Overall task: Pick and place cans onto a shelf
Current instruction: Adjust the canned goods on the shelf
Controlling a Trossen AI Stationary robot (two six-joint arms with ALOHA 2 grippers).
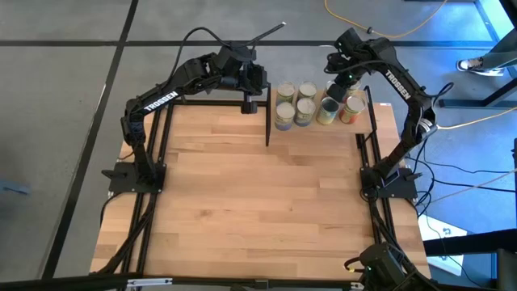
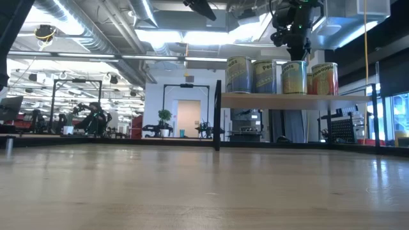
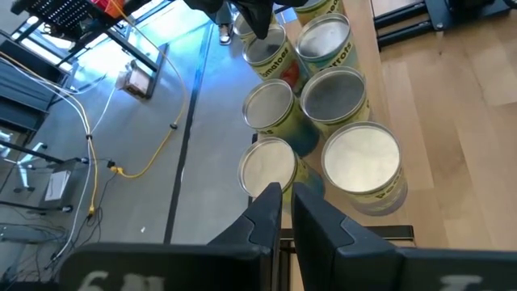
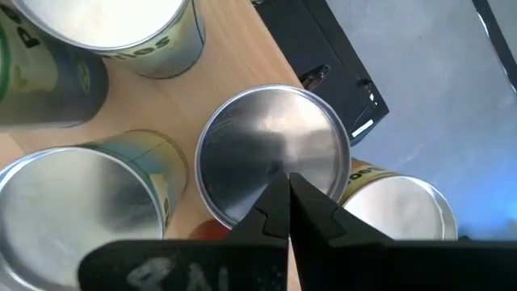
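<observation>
Tabletop (image 2: pixel 204 191): pale wood planks, filling the foreground of the low view; the shelf stands at its far edge.
Shelf (image 2: pixel 287 100): light-wood board on thin black posts, raised above the tabletop; taken as the landmark for all entries below.
Cans (image 1: pixel 305 105): clustered on the shelf, upright, silvery tops up; the high view shows about seven, packed close, some touching. Labels yellowish, green, blue and orange-red.
Cans, low view: four in a row along the shelf's front edge (image 2: pixel 239 75), the one with the red label at the end farthest from the shelf's front post.
Left gripper (image 1: pixel 249 103): off the shelf's end on the left arm's side, just beside the nearest cans and clear of them.
Left gripper fingers (image 3: pixel 262 212): a narrow gap between them, nothing in it; the left wrist view looks past them onto the can tops.
Right gripper (image 4: pixel 286 212): above the shelf's other end, directly over a can top (image 4: pixel 273 153).
Right gripper fingers (image 4: pixel 311 212): pressed together, holding nothing; whether the tips touch the lid below cannot be told.
Right arm (image 1: pixel 401 85): reaches in over the shelf from the right arm's side of the table.
Shelf post (image 1: pixel 267 121): black, at the shelf corner nearest the left gripper.
Room beyond the shelf: a potted plant and a doorway far off.
</observation>
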